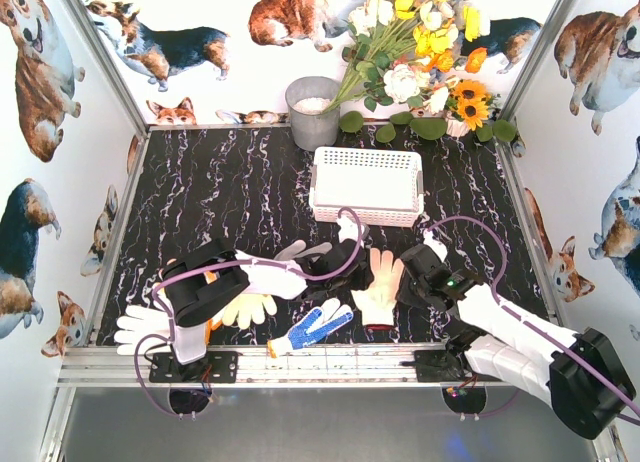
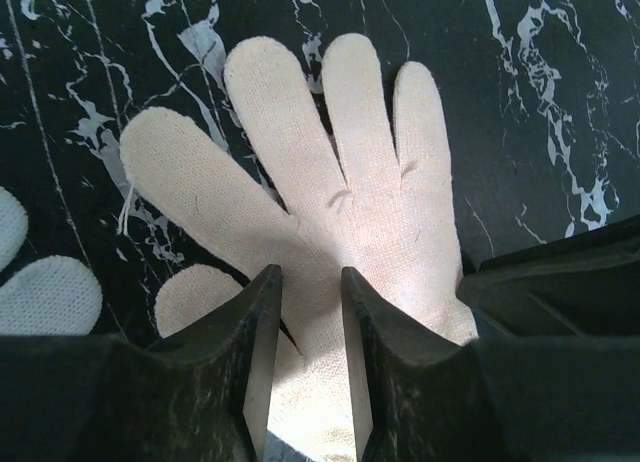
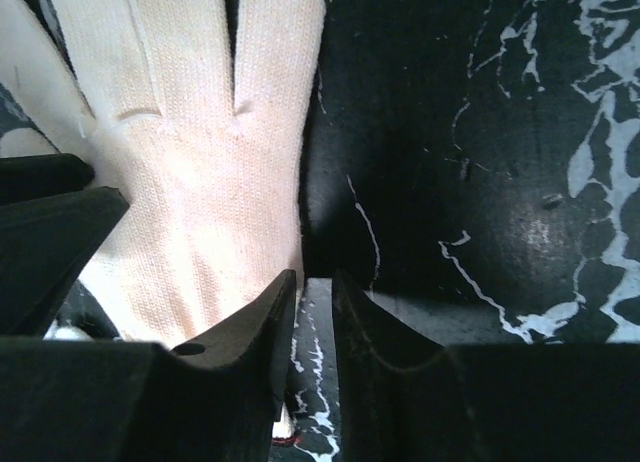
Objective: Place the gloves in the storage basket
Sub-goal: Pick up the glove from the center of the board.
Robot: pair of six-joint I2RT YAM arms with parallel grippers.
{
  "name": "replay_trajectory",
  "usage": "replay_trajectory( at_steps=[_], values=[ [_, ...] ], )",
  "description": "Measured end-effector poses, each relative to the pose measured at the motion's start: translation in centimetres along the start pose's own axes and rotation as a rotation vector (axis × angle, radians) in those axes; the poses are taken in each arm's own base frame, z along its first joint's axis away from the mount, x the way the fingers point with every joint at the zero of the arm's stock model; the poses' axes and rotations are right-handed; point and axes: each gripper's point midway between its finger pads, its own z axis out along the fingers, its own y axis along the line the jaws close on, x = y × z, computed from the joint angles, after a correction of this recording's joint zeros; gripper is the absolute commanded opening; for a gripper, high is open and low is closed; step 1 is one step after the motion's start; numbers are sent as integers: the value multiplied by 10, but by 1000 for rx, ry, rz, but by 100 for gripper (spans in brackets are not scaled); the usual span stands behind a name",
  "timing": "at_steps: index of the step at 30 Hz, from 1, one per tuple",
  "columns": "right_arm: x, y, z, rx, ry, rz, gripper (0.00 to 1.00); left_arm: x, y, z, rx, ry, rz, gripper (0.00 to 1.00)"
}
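A cream glove with a dark cuff lies flat, fingers towards the white slotted storage basket. My left gripper is over its palm. The jaws stand a narrow gap apart with the cream glove showing flat between them. My right gripper is at the glove's right edge near the cuff. Its jaws are nearly together, with only table between them, and the glove lies just left. A blue-dotted glove, a pale yellow glove and a white glove lie near the front.
A grey metal bucket and a flower bunch stand behind the basket. Printed walls close in the left, right and back. An aluminium rail runs along the near edge. Another pale glove lies partly under my left arm.
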Motion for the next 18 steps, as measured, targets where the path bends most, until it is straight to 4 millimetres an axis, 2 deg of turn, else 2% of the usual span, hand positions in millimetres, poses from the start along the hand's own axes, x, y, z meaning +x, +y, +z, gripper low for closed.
replay_trajectory(
  at_steps=[11,16,18],
  values=[
    [-12,9,9,-29,-67,61,19,-20,14,13,-60,-46,-30,24],
    [-17,7,11,-11,-91,62,19,-24,16,14,-72,-56,-31,34],
    [-18,5,11,-3,-99,60,21,-25,16,14,-74,-57,-31,47]
  ],
)
